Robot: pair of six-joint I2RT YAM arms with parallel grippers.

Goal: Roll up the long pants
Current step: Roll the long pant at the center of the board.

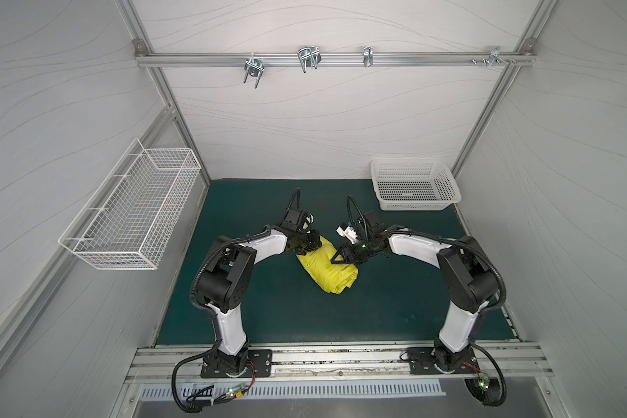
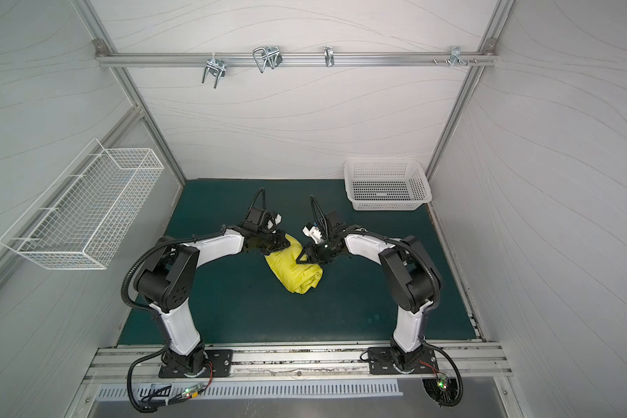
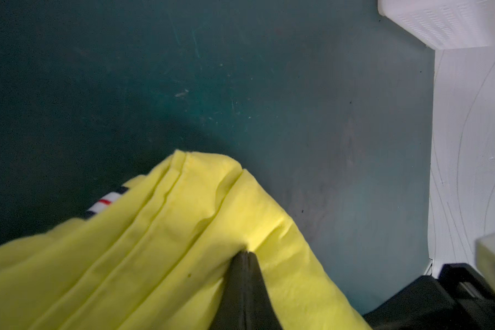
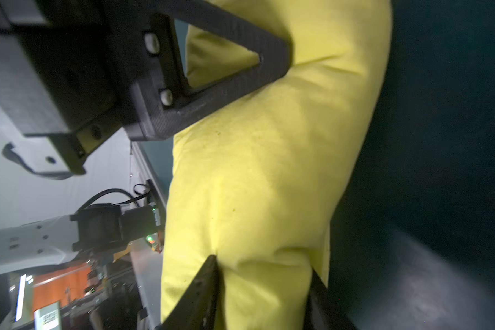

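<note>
- Long pants (image 1: pixel 326 267) lie as a short, thick yellow-green bundle near the middle of the green mat (image 1: pixel 268 307). Both top views show it (image 2: pixel 294 269).
- In the top views the bundle runs from about 11 o'clock to about 5 o'clock. The end at 5 o'clock shows loose layered folds.
- The left gripper (image 1: pixel 318 239) is at the 11 o'clock end of the bundle. In the left wrist view its two fingers (image 3: pixel 245 274) are pressed together, and they pinch a fold of the long pants at the tip.
- In the same view a piece of striped waistband (image 3: pixel 106 201) shows at the edge of the fabric. It is white with dark lines and one red line.
- The right gripper (image 1: pixel 337 255) comes to the bundle from about 2 o'clock. In the right wrist view its jaws are spread, with the rounded roll (image 4: pixel 269 171) between them. One fingertip (image 4: pixel 212 265) dents the cloth.
- The left gripper (image 4: pixel 286 54) is also in the right wrist view, and it lies on the far part of the roll.
- A white plastic basket (image 1: pixel 415 186) stands on the mat at about 1 o'clock, well apart from the bundle.
- A white wire basket (image 1: pixel 131 213) hangs on the side wall at about 9 o'clock.
- Metal hooks (image 1: pixel 308 58) hang on the rail at 12 o'clock.
</note>
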